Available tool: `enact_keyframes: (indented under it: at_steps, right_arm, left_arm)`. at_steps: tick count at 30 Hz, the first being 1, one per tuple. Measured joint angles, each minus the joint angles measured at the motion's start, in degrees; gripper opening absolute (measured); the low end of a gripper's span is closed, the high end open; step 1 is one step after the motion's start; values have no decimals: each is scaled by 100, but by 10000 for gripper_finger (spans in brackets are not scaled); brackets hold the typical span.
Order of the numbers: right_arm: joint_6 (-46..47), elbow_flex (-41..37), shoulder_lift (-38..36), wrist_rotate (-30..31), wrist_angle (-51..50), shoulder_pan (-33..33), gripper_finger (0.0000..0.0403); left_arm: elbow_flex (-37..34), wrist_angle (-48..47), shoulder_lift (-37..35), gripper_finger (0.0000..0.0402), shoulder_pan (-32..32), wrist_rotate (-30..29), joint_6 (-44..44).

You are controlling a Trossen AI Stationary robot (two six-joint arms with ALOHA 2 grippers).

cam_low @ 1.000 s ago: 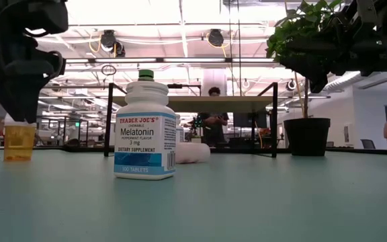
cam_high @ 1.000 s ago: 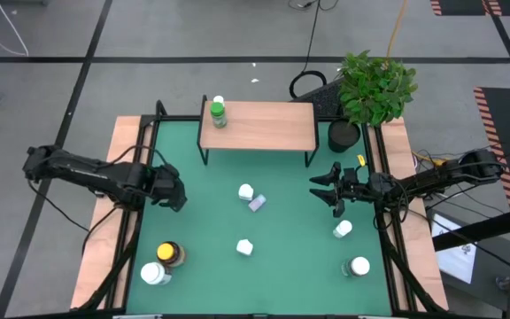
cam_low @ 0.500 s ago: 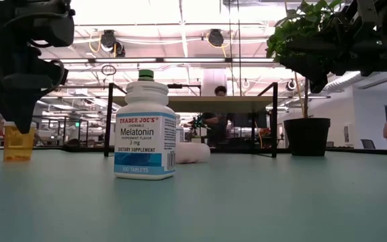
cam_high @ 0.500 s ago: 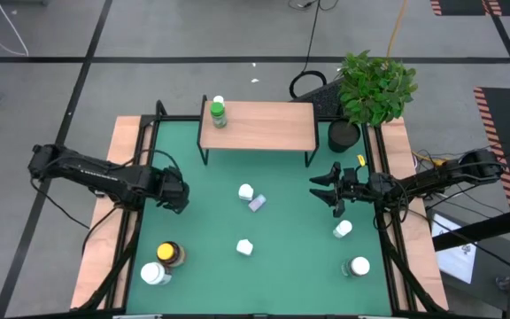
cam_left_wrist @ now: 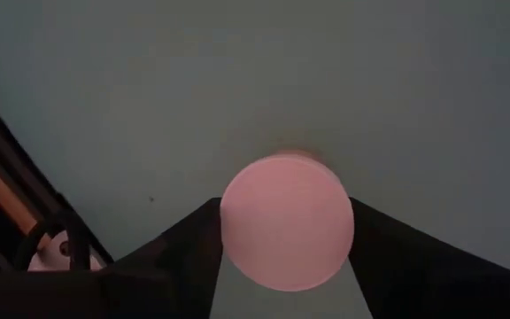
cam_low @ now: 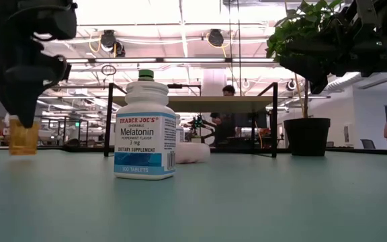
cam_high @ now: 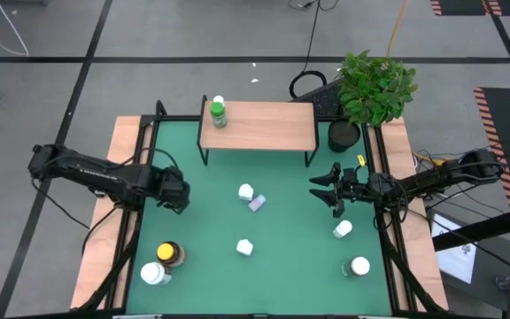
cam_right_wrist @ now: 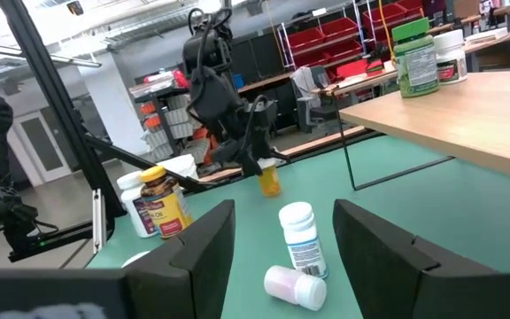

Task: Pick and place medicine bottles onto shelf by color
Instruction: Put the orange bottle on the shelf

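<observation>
Green matting point(cam_high: 282, 221) covers the table, and the small shelf with a light wooden top on thin black legs point(cam_high: 264, 126) stands at its far edge. On the shelf's left end sit a green medicine bottle with a green cap point(cam_high: 218, 114) and, just behind it, a white bottle point(cam_high: 219, 101).

The left gripper point(cam_high: 177, 193) is down near the mat's left edge, its two dark fingers point(cam_left_wrist: 180, 257) closed on either side of a small orange bottle with a pale round cap point(cam_left_wrist: 287, 221). In the low view this orange bottle point(cam_low: 23, 138) is held between the gripper's fingers, just off the mat.

The right gripper point(cam_high: 324, 189) hangs near the right edge with its fingers spread and nothing between them.

Near the mat's middle a white bottle with a blue label point(cam_high: 245, 191) stands upright, and a pale lilac bottle point(cam_high: 257, 204) lies on its side just beside it. Another white melatonin bottle point(cam_low: 145, 126) stands nearer the front edge. At the front left corner are a dark amber bottle with a yellow lid point(cam_high: 169, 253) and a white bottle point(cam_high: 154, 274). Two more white bottles point(cam_high: 343, 229) point(cam_high: 359, 266) sit toward the front right.

A leafy plant in a black pot point(cam_high: 345, 135) stands at the far right corner.
</observation>
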Motion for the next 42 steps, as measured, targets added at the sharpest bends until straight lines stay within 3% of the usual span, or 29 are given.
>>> enact_keyframes:
  at_steps: [6, 14, 26, 33, 42]
  right_arm:
    - [-1, 0, -2, 2, -15, 0, 187]
    - [0, 1, 1, 2, -15, 0, 187]
    - [72, 1, 1, 2, -19, -2, 187]
    - [106, 0, -2, 2, -34, -2, 187]
    - [88, 1, -2, -1, -185, -2, 187]
  left_arm:
    - [852, -438, 2, 216, 90, -1, 279]
    - [2708, -1076, 168, 212, 524, -56, 1090]
    - [5597, -1667, 2072, 215, 1797, -337, 3031]
    - [6258, -1567, 2925, 216, 2753, -301, 3728]
    - [6308, -1484, 3562, 216, 3347, 63, 4022]
